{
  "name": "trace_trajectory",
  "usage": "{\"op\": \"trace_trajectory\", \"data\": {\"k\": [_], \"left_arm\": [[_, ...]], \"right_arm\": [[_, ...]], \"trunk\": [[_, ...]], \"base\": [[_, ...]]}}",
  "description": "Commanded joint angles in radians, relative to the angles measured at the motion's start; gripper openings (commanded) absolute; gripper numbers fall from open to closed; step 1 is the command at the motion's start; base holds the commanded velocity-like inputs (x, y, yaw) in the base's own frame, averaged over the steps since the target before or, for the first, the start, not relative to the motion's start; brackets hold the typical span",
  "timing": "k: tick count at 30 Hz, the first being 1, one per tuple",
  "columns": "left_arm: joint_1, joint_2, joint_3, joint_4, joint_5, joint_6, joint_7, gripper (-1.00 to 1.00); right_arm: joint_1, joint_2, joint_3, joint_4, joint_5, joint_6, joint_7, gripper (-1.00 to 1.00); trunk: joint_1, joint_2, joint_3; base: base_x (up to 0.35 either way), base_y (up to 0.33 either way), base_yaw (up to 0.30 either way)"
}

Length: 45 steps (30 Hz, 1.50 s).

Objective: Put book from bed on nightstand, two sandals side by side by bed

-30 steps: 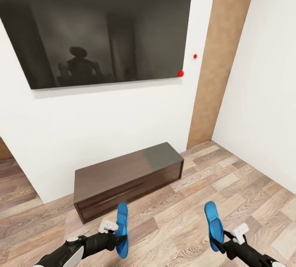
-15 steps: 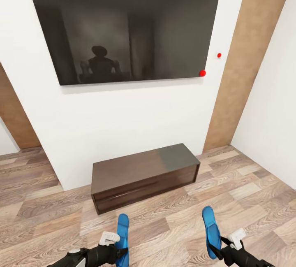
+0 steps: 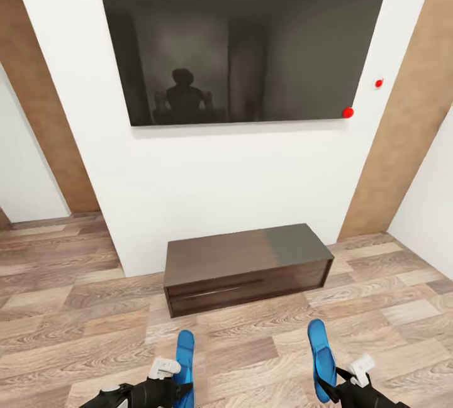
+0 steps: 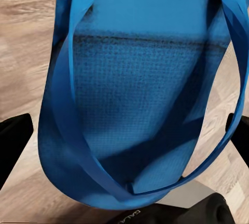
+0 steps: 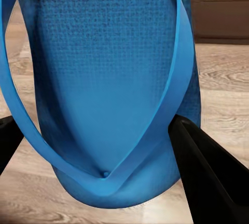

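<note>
Sandals ride up front, one in each gripper: the left gripper is clamped on the left sandal, the right gripper on the right sandal, both carried clear of the wood-plank floor. Each sole's long axis runs away from the robot, heels pointing forward toward the wall, straps uppermost in the wrist views. Beyond them sits the long dark bench unit, and above it the dark wall screen. Both have slid rightward across the head view over the last second, so the camera is swinging left; I judge the robot is turning in search of the bed
</note>
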Motion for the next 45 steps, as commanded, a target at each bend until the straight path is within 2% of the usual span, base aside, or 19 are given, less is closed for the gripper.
{"op": "trace_trajectory", "data": {"k": [1,10,16,25,30,33,45], "left_arm": [[-0.001,0.0,-0.007,0.0,0.008,-0.001,-0.002,-1.0],[-0.001,-0.001,-0.007,0.0,0.01,-0.001,-0.002,-1.0],[-0.001,-0.016,-0.007,0.001,0.01,-0.001,-0.001,-1.0],[-0.001,-0.025,-0.007,0.002,0.01,0.0,-0.003,-1.0],[-0.001,-0.028,-0.008,0.002,0.01,0.001,-0.003,-1.0],[-0.001,-0.04,-0.007,0.002,0.01,0.001,-0.003,-1.0],[-0.001,-0.045,-0.007,0.002,0.01,0.001,-0.003,-1.0]], "right_arm": [[-0.001,0.001,-0.008,-0.001,0.009,-0.006,0.006,-1.0],[-0.002,0.0,-0.008,0.003,0.009,-0.005,0.004,-1.0],[-0.002,0.002,-0.008,0.012,0.009,-0.005,0.0,-1.0],[-0.002,-0.001,-0.009,0.082,0.008,-0.006,-0.008,-1.0],[-0.002,-0.004,-0.009,0.085,0.008,-0.006,-0.009,-1.0],[-0.002,-0.007,-0.01,0.085,0.008,-0.006,-0.008,-1.0],[-0.002,-0.007,-0.009,0.085,0.008,-0.006,-0.008,-1.0]], "trunk": [[0.0,-0.001,-0.001],[0.0,-0.001,-0.005],[0.0,-0.001,-0.007],[0.0,-0.001,-0.01],[0.0,-0.001,-0.012],[0.0,-0.001,-0.013],[0.0,-0.001,-0.017]], "base": [[0.0,0.0,0.282],[0.0,0.0,0.282],[0.0,0.0,0.282],[0.0,0.0,0.283],[0.0,0.0,0.283],[0.0,0.0,0.283],[0.0,0.0,0.283]]}}
